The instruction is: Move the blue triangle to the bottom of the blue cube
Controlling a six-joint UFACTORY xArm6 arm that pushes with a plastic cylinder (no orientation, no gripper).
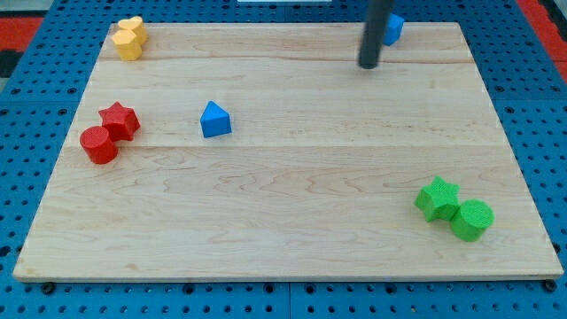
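The blue triangle (214, 120) sits on the wooden board (292, 221), left of the middle. The blue cube (393, 28) is at the view's top right, partly hidden behind my rod. My tip (368, 65) rests on the board just below and left of the blue cube, far to the right of the blue triangle and above it.
Two yellow blocks (130, 38) sit at the top left corner. A red star (119, 120) and a red cylinder (98, 144) sit at the left edge. A green star (438, 198) and a green cylinder (471, 220) sit at the bottom right.
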